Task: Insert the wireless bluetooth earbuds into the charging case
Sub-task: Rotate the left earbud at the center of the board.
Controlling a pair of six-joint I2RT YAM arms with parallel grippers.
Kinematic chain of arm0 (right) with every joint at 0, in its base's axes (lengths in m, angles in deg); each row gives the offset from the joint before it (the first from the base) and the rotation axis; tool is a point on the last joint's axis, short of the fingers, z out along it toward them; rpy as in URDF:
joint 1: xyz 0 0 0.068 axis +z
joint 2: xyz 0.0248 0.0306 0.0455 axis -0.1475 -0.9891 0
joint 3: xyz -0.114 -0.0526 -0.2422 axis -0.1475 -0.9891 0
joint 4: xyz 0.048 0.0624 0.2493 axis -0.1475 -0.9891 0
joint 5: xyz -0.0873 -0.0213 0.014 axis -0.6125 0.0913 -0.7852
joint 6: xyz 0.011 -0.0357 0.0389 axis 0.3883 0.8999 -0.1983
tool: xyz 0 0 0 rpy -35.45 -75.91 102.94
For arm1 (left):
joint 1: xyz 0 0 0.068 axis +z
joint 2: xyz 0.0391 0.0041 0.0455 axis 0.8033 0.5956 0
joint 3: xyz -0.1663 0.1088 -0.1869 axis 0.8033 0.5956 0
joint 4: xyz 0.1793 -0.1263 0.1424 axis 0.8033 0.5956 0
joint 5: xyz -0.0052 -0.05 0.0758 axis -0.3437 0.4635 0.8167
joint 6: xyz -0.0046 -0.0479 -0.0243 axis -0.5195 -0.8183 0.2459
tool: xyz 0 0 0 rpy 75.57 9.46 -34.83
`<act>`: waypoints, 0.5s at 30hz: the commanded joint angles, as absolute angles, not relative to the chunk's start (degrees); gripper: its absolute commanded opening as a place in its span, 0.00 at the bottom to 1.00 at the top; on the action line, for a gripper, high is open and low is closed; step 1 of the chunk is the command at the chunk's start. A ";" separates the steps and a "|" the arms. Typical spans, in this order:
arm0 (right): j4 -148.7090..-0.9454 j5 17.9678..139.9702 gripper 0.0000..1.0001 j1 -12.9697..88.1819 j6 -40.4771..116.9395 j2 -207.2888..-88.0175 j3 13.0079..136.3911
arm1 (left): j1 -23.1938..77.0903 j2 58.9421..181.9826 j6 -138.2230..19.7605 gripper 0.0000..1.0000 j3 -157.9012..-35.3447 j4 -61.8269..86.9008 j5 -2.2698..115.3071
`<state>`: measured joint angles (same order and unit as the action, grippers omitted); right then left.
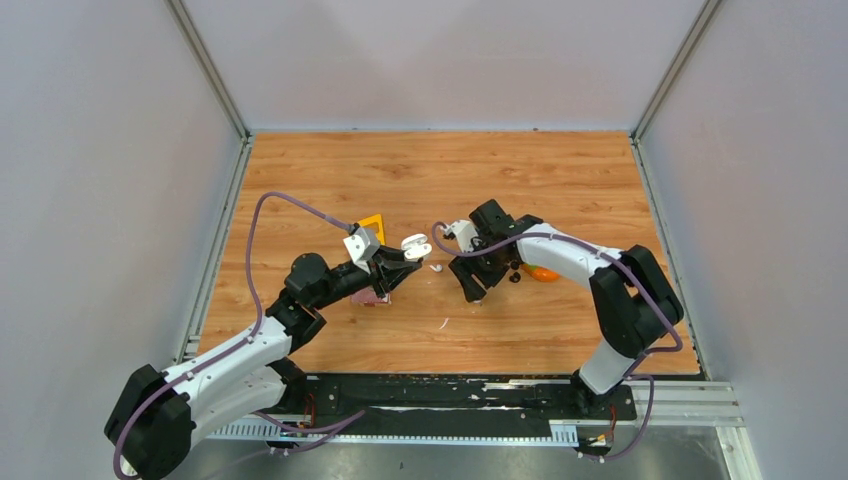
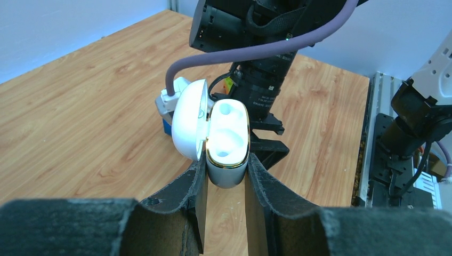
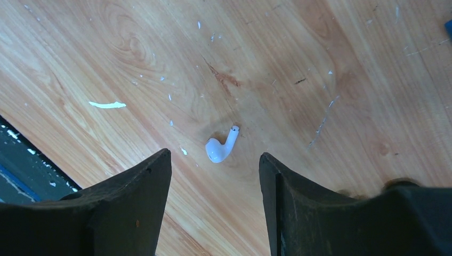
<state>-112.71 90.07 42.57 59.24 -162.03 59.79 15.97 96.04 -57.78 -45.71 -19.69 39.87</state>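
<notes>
**Open case in the left grip, two earbuds loose on the wood**

In the overhead view, at left of centre, the left gripper is clamped on the charging case, holding it above the wooden table. Its wrist camera shows the fingers pressing the lower body of the case from both sides. The lid is swung open to the left, and the two moulded recesses face the camera. Just right of the case and below it, one white stemmed earbud lies on the table (a second one lies farther right). The right gripper hangs over the second one with its jaws spread and nothing between them. From the right wrist, that earbud sits low in the frame between the two fingertips. A thin white sliver lies to the upper left.
</notes>
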 commanded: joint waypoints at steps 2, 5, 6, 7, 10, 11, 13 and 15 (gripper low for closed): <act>-110.63 84.07 0.62 44.52 58.18 -163.76 60.39 | 16.23 95.68 -57.32 0.00 -46.16 -20.56 39.99; -111.14 82.58 0.61 44.82 58.46 -165.13 61.13 | 16.27 95.57 -57.22 0.00 -46.25 -20.40 39.99; -111.30 82.09 0.61 44.81 58.66 -165.40 61.26 | 16.26 95.57 -57.14 0.00 -46.25 -20.35 40.04; -111.24 81.58 0.60 44.78 58.93 -165.59 61.10 | 16.26 95.68 -57.14 0.00 -46.25 -20.34 39.92; -111.04 80.73 0.59 44.80 59.81 -165.76 60.33 | 16.27 95.82 -57.22 0.00 -46.34 -20.39 39.61; -111.07 80.47 0.59 44.78 60.01 -165.53 60.04 | 16.26 95.83 -57.23 0.00 -46.34 -20.35 39.62; -111.02 79.67 0.58 44.73 60.46 -164.56 59.68 | 16.27 95.93 -57.23 0.00 -46.42 -20.36 39.46; -111.26 78.82 0.58 44.67 60.97 -163.95 59.63 | 16.27 95.87 -57.23 0.00 -46.43 -20.40 39.38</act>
